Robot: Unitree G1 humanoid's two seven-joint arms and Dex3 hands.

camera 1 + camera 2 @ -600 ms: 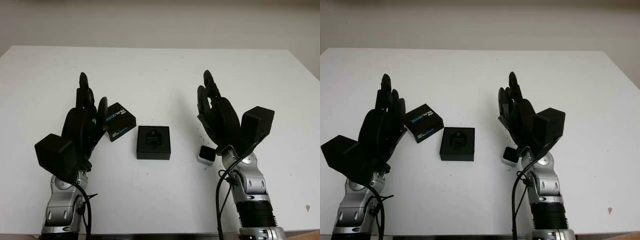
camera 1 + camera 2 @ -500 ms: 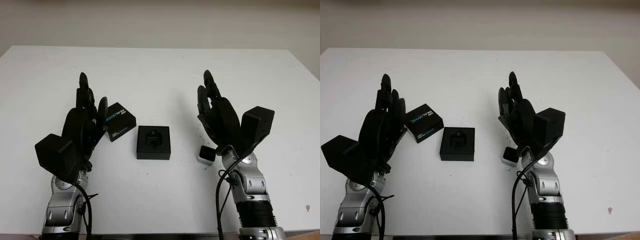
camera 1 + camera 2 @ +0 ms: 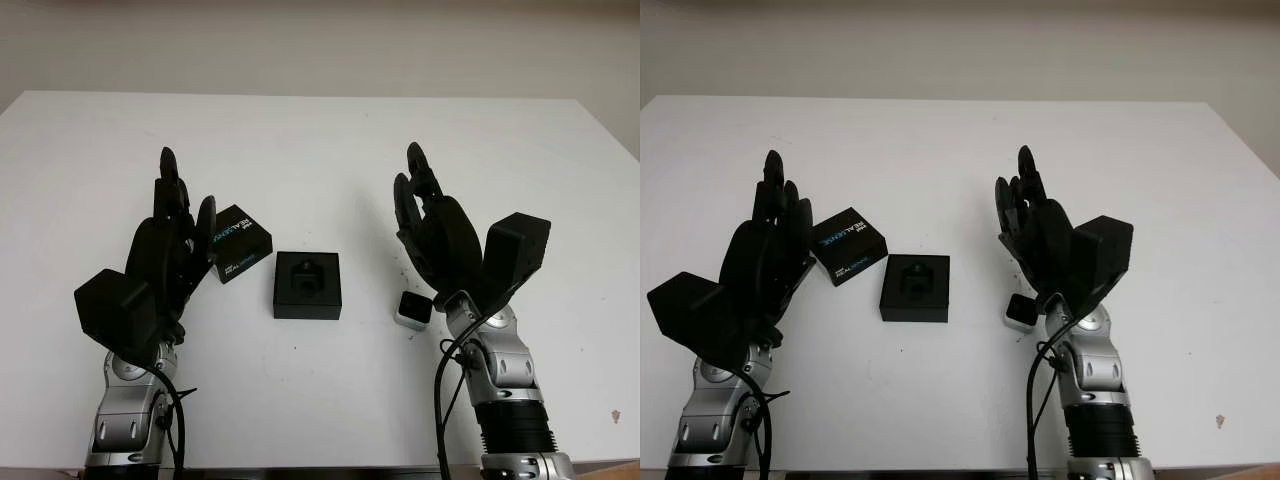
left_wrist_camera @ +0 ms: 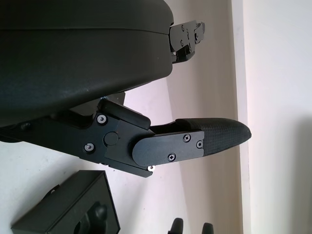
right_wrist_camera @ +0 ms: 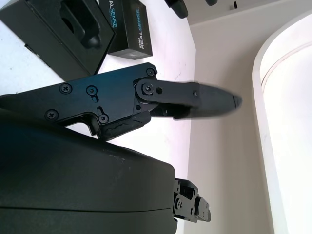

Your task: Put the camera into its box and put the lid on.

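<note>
White table [image 3: 320, 140], bearing three things near its front middle: open black box [image 3: 307, 285] with moulded insert, centre; black lid [image 3: 238, 243] printed with pale lettering, just beside it toward the left, turned askew; small silver-and-black camera [image 3: 412, 310], to the right, apart from the box.

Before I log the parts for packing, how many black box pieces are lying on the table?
2: the open box base at the table's centre, and the printed lid just beside the left hand. Nothing seems hidden.
</note>
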